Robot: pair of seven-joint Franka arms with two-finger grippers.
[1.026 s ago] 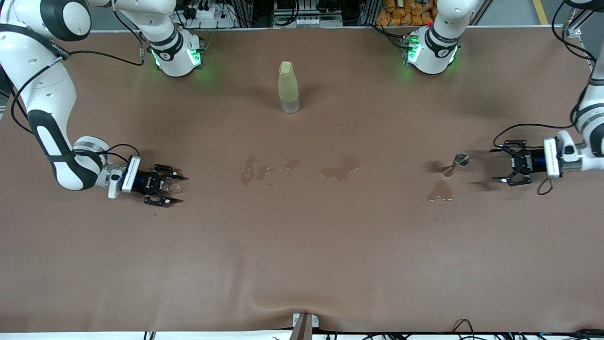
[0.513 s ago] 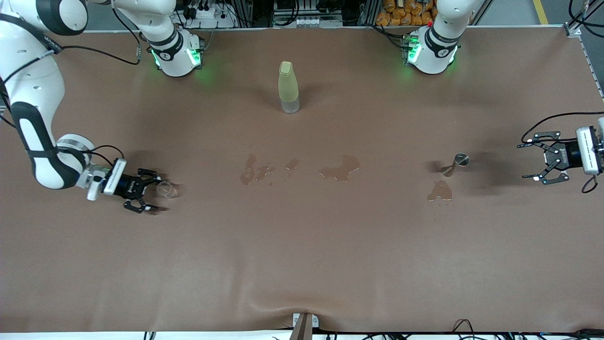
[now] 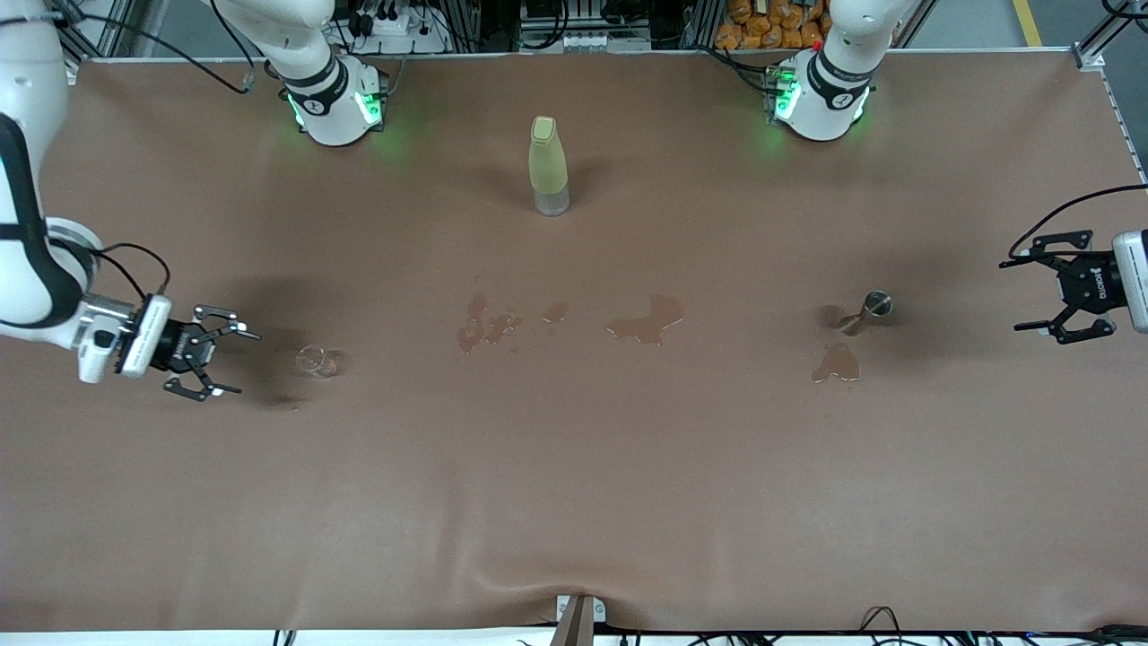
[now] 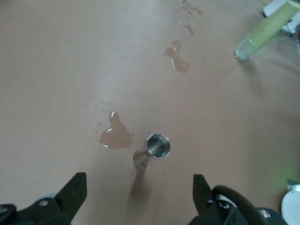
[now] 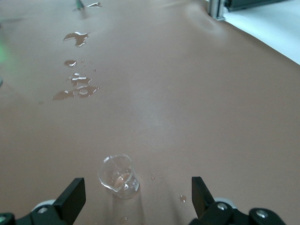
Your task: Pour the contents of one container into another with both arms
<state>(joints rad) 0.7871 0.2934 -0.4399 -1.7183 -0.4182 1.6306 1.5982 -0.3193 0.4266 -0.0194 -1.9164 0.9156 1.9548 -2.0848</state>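
Looks wrapped up: glass cup (image 3: pixel 313 361) and jigger (image 3: pixel 874 305) both standing free near opposite tabletop ends, puddles (image 3: pixel 644 321) mid-table, left gripper (image 3: pixel 1058 290) and right gripper (image 3: pixel 218 362) spread, empty.

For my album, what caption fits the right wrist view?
Open right gripper facing a glass cup on the splashed brown table.

Setting: a robotics lab or test cell, not a home or shop.
Robots: two white jointed arms (image 3: pixel 36 224) bolted to the counter (image 3: pixel 574 502), their bases (image 3: pixel 334 103) lit green.
Surface: one wide counter under a brown mat, stained with spilled puddles (image 3: pixel 646 321).
Background: aluminium framing, power strips and loose black cables (image 3: pixel 386 18) along the counter's edge by the bases.
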